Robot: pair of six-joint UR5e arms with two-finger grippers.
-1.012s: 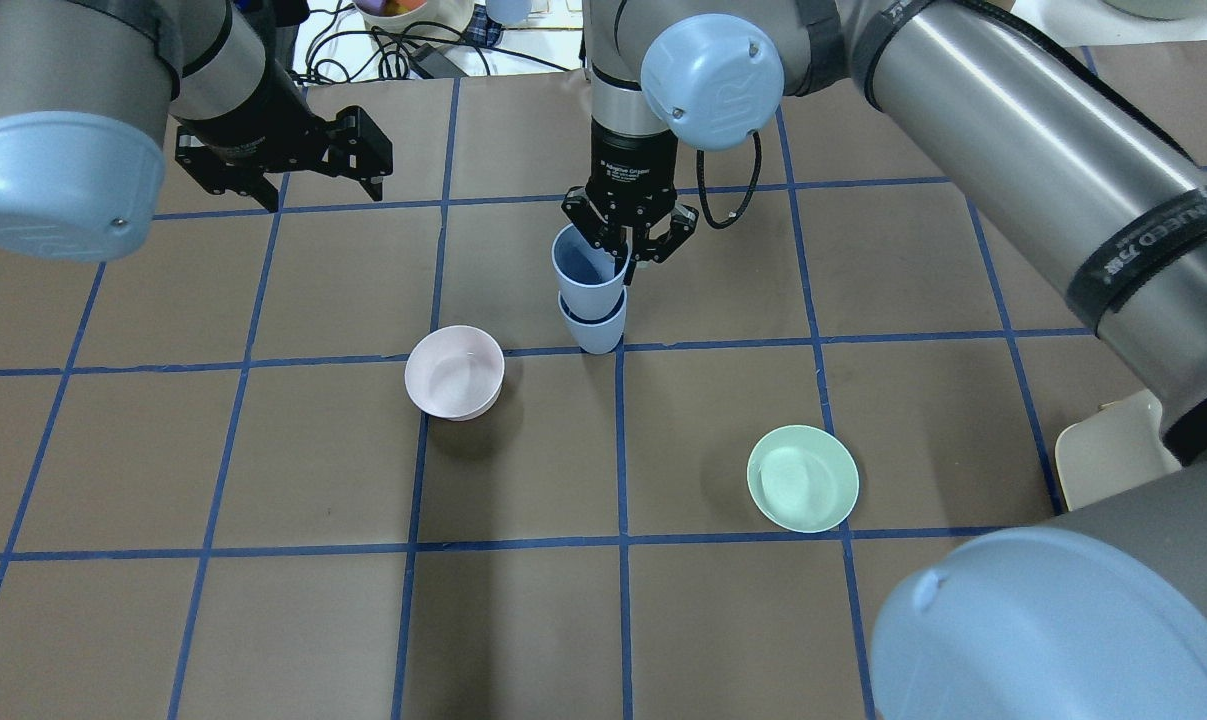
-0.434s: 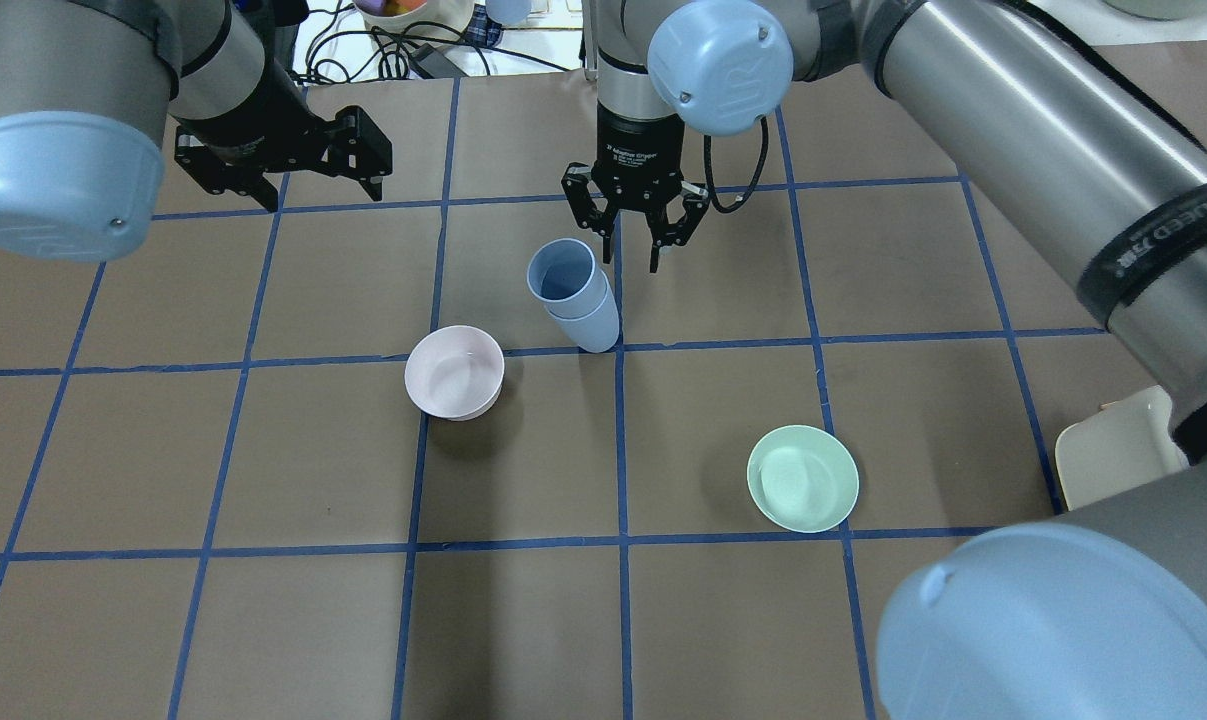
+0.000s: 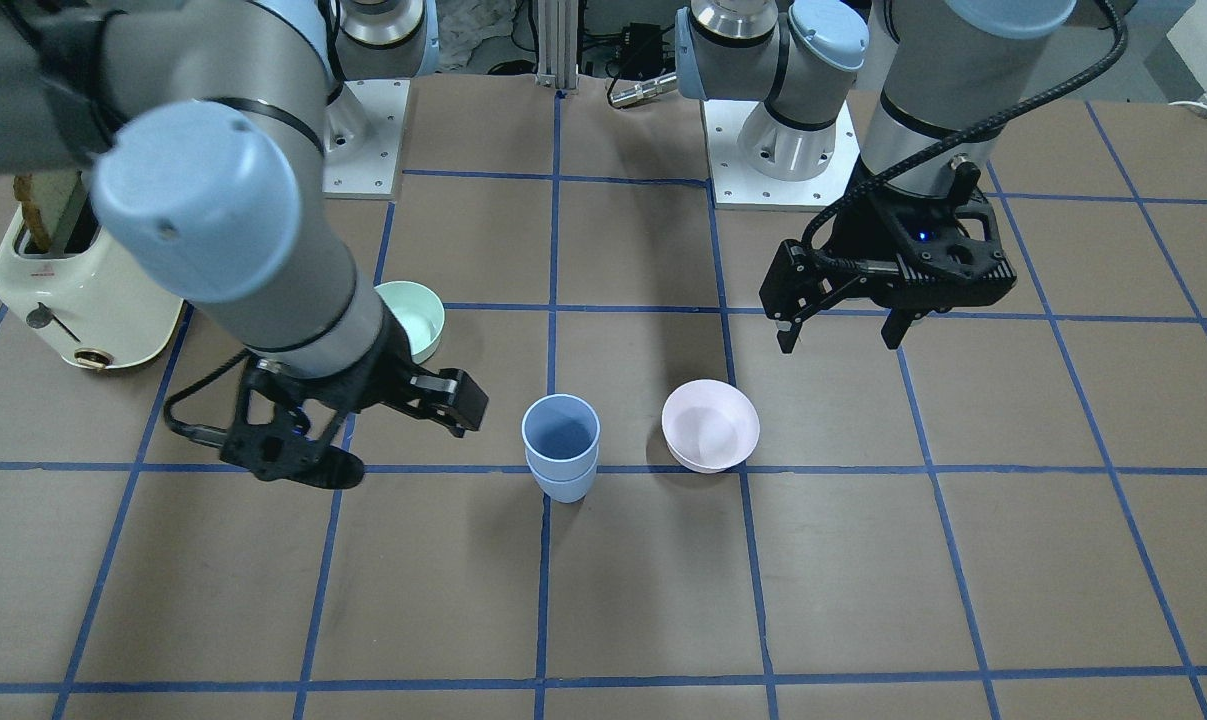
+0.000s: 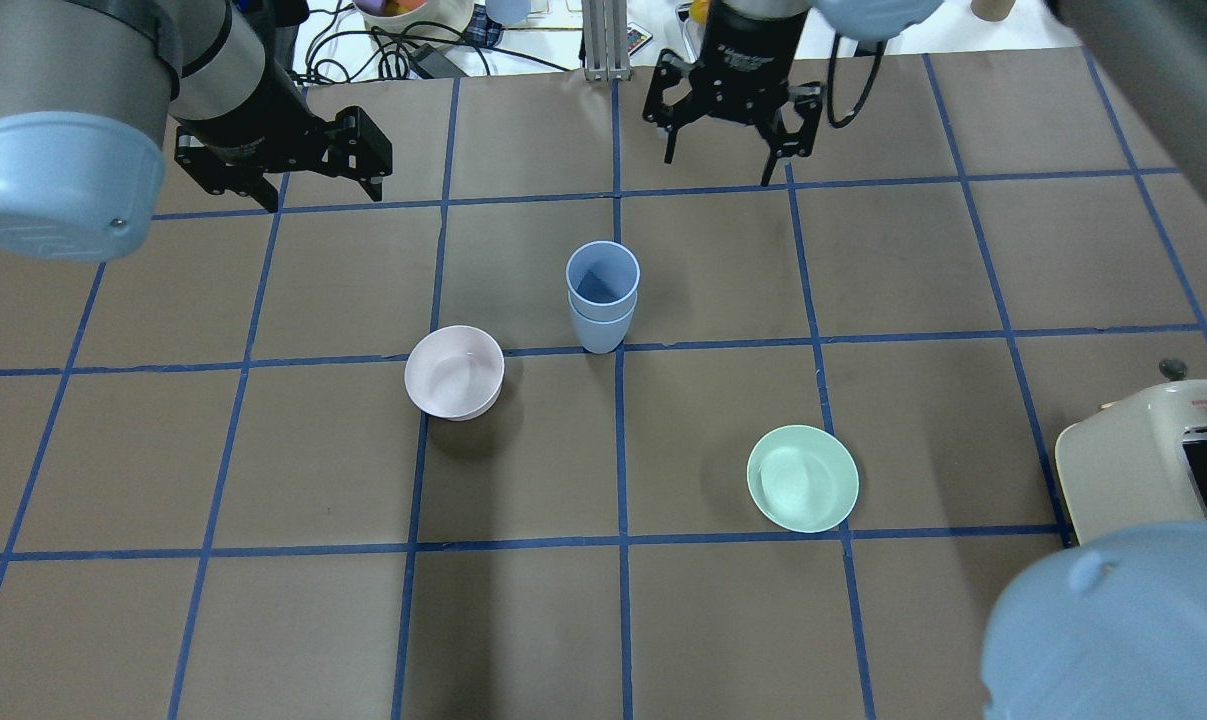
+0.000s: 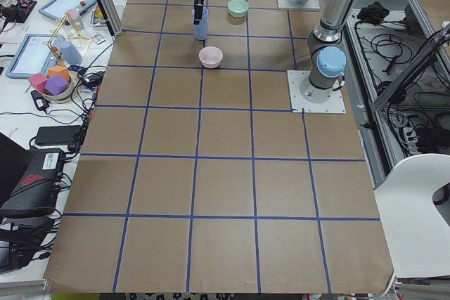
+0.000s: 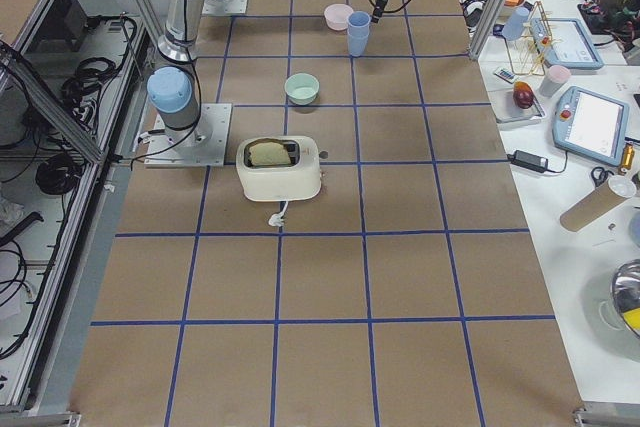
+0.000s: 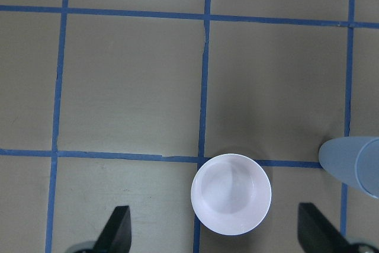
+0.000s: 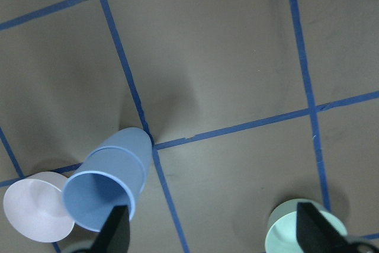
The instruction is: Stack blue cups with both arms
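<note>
The two blue cups (image 4: 603,295) stand upright near the table's middle, one nested inside the other. They also show in the front view (image 3: 560,445) and the right wrist view (image 8: 109,185). My right gripper (image 4: 717,168) is open and empty. It hangs above the table beyond the stack, apart from it; in the front view (image 3: 378,435) it is to the stack's left. My left gripper (image 4: 318,195) is open and empty at the far left, over the pale pink bowl in its wrist view (image 7: 216,232). The stack's edge shows there (image 7: 355,164).
A pale pink bowl (image 4: 454,372) sits just left of the stack. A mint-green bowl (image 4: 802,478) sits nearer, to the right. A cream toaster (image 4: 1153,460) stands at the right edge. Cables and clutter lie beyond the table's far edge.
My right gripper let go of the upper cup, opened, and drew back up and away. The stack leaned briefly and now stands upright. The left arm has not moved.
</note>
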